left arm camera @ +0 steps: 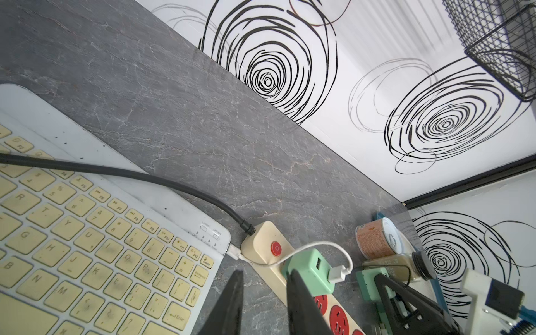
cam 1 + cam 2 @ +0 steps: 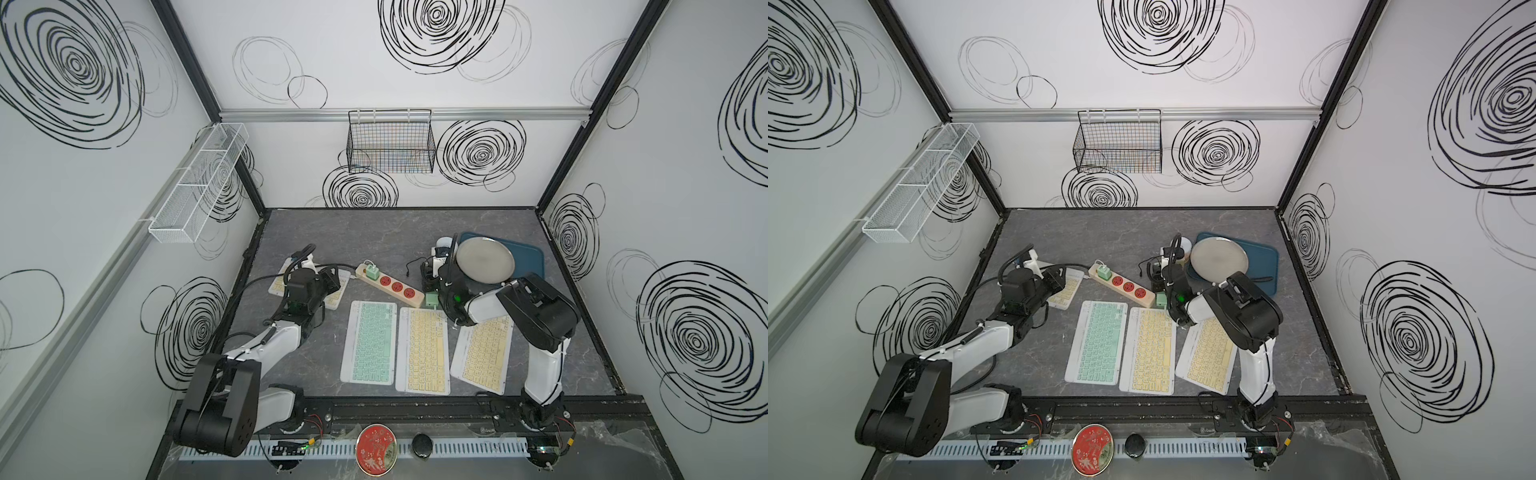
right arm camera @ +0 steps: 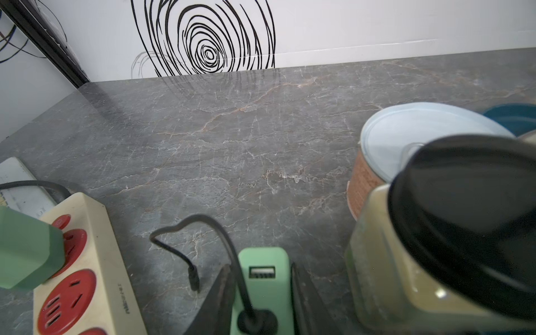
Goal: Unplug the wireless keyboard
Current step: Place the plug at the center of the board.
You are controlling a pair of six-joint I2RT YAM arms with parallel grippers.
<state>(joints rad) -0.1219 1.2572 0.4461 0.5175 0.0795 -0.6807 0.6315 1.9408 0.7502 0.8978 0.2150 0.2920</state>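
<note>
Now we see the smudged yellow-keyed keyboard (image 1: 87, 232) with a white cable (image 1: 319, 246) in its corner, left gripper (image 1: 265, 272) parted and empty, right gripper (image 3: 259, 268) clamping a green adapter (image 3: 269, 290).

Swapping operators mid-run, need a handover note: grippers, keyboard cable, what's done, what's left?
Left gripper: open, empty, by the green charger on the power strip.
Right gripper: shut on a second green adapter, off the strip.
Yellow keyboard: white cable runs from its port to the charger.
Done: this keyboard not yet unplugged.
Left: pull the cable out, probably with the left gripper.
</note>
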